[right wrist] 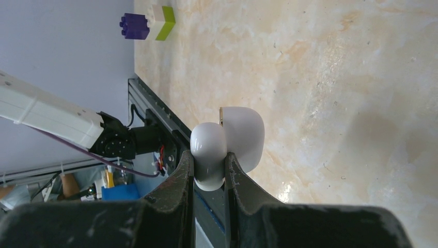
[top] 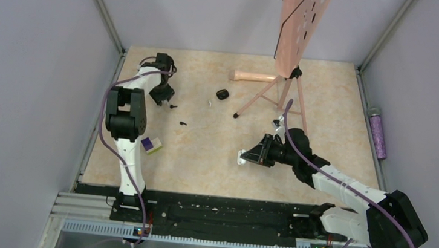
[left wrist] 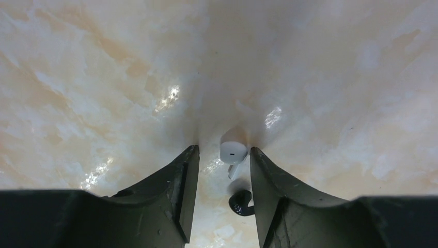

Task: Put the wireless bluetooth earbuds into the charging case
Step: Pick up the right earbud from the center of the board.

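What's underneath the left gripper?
On the table between the left gripper's fingers lie a white earbud and a tiny black curved piece. One finger covers part of the black piece; anything beneath the fingers is hidden.

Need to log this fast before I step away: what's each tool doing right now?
Left tool: open, a small white piece at its fingertips, not gripped.
Right tool: shut on the white charging case.
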You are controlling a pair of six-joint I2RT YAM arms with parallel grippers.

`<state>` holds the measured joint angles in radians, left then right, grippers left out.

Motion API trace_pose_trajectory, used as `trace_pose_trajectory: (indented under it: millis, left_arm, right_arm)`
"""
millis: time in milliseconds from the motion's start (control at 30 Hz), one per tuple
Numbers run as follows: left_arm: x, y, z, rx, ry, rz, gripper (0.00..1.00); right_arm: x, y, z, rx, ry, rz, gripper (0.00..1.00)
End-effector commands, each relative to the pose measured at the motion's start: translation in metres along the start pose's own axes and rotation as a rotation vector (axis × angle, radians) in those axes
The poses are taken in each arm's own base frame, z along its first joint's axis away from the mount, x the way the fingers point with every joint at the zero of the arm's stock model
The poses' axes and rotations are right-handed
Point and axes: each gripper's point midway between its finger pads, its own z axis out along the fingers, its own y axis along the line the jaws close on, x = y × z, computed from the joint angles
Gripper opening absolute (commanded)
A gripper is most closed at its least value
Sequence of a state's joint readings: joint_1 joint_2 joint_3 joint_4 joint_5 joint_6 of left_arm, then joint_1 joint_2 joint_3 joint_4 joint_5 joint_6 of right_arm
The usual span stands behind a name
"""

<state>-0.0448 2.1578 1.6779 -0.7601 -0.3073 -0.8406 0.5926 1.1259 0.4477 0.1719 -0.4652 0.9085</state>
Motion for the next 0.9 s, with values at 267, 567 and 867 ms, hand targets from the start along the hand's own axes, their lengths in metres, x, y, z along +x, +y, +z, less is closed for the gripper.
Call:
trace_pose_trajectory:
  millis: [267,567,867]
  left_arm:
    - [-0.0088,-0.0136,-0.0038,0.054,0.017,0.052,0.42]
    - [-0.0085,-0.0124,0.0016,0.044,0.012,0.065,0.37]
    - [-0.0099,-0.0106,0.0010,0.040,0.004,0.082,0.24]
  right_arm:
    - [-0.0237,0.0243,-0.0010,-0.063,-0.061,-0.048,0.00]
    - [-0.0232,0.0238,-0.0023,-0.058,-0.062,-0.044,0.00]
    - [-0.0244,0.0248,-0.0026,-0.057,-0.066,-0.046,0.00]
